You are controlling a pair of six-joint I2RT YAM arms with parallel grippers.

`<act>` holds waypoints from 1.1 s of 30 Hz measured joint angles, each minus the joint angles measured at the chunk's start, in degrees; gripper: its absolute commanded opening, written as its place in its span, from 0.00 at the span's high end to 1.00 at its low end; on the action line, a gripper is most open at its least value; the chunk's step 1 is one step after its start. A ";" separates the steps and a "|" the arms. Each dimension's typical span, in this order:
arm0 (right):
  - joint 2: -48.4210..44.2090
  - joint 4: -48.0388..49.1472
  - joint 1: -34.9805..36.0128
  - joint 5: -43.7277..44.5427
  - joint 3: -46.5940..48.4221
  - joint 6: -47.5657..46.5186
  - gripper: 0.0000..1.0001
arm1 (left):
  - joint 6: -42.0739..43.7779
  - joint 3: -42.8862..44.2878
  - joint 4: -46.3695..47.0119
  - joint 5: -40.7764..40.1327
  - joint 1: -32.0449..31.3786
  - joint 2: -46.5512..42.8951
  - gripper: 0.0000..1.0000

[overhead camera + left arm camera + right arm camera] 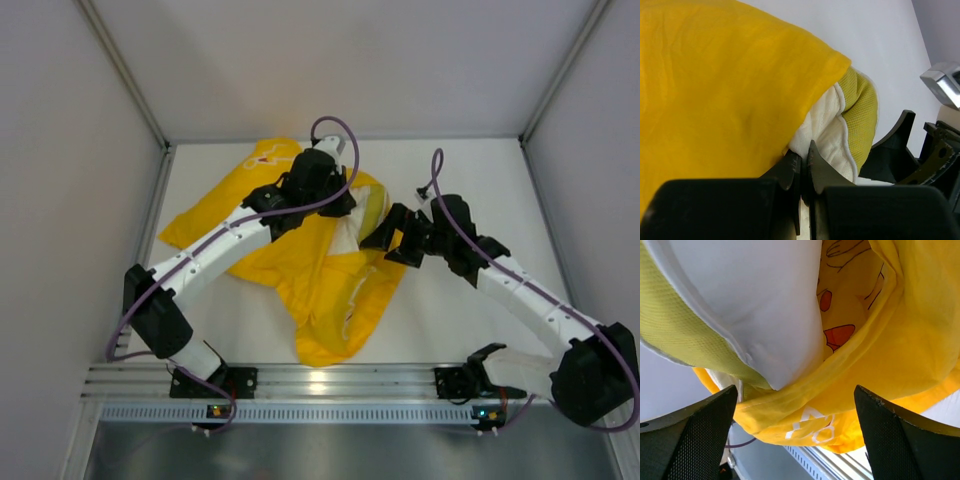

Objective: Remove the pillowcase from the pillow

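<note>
The left gripper [801, 165] is closed, its two fingers [790, 167] nearly touching. The tips sit right at the open edge of the pillowcase [300, 270], where the pillow [825, 130] pokes out. I cannot tell whether any cloth is caught between them.

The right gripper [795, 388] is wide open and holds nothing. Its fingers [705, 440] stand on either side of the pillow's exposed end and the bunched mouth of the pillowcase; contact with either cannot be made out.

The pillowcase lies crumpled on the white table [470, 170], under the left arm. Most of the pillow is inside it, with one end and its yellow-green mesh side sticking out toward the right gripper.
</note>
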 measured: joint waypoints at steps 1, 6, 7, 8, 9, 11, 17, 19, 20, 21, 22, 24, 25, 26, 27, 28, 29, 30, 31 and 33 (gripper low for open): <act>-0.33 0.04 -0.33 -0.04 0.00 0.00 0.06 | 0.02 -0.22 0.20 0.09 0.00 0.00 1.00; -1.62 0.04 -1.01 0.28 0.17 0.00 0.06 | 0.00 -1.33 0.59 0.52 -0.02 0.00 1.00; -1.22 -0.11 -1.01 0.02 0.39 0.00 0.07 | 0.00 -1.36 0.59 0.55 -0.02 0.00 1.00; -0.68 0.02 -1.01 -0.22 0.70 -0.02 0.07 | 0.02 -1.36 0.59 0.55 -0.02 0.00 1.00; -0.02 0.13 -0.98 -0.37 0.94 0.00 0.07 | 0.02 -1.36 0.63 0.59 -0.02 0.00 1.00; 1.42 0.48 -0.94 -0.68 1.07 0.00 0.08 | 0.00 -1.36 0.79 0.81 -0.02 0.00 1.00; 2.43 0.98 -0.15 -1.31 0.83 0.02 0.13 | 0.02 -1.05 0.79 1.01 -0.02 0.02 1.00; 2.08 1.36 0.07 -1.46 0.13 -0.02 0.16 | 0.04 -0.92 0.79 0.98 0.00 0.02 1.00; 1.62 1.36 0.20 -1.49 -0.55 -0.04 0.20 | 0.04 -0.92 0.79 0.98 0.00 0.02 1.00; 1.01 1.38 0.37 -1.53 -1.42 -0.13 0.22 | 0.04 -0.92 0.79 0.98 -0.02 0.02 1.00; 0.37 1.42 0.61 -1.60 -2.32 -0.15 0.23 | 0.07 -0.92 0.79 0.98 -0.02 0.04 1.00; -0.96 1.38 1.18 -1.92 -4.24 -0.26 0.32 | 0.07 -0.92 0.79 0.98 -0.02 0.04 1.00; -1.46 1.40 1.49 -2.14 -5.03 -0.37 0.35 | 0.07 -0.92 0.79 0.98 -0.02 0.04 1.00; -1.79 1.38 1.73 -2.29 -5.64 -0.42 0.41 | 0.07 -0.92 0.79 0.98 -0.02 0.04 1.00; -2.25 1.44 2.10 -2.71 -6.49 -0.50 0.45 | 0.07 -0.92 0.79 1.01 -0.02 0.04 1.00; -2.64 1.40 2.45 -2.99 -7.19 -0.52 0.48 | 0.07 -0.92 0.79 1.01 -0.02 0.04 1.00; -3.04 1.42 2.80 -3.19 -7.74 -0.48 0.50 | 0.07 -0.92 0.79 0.98 -0.02 0.04 1.00; -3.76 1.38 3.39 -3.23 -8.52 -0.44 0.50 | 0.07 -0.92 0.79 1.01 -0.02 0.04 1.00; -4.52 1.33 4.02 -3.26 -9.09 -0.39 0.50 | 0.07 -0.92 0.79 1.01 -0.02 0.04 1.00; -6.01 1.38 5.05 -3.30 -9.84 -0.35 0.49 | 0.04 -0.92 0.79 1.01 -0.02 0.04 1.00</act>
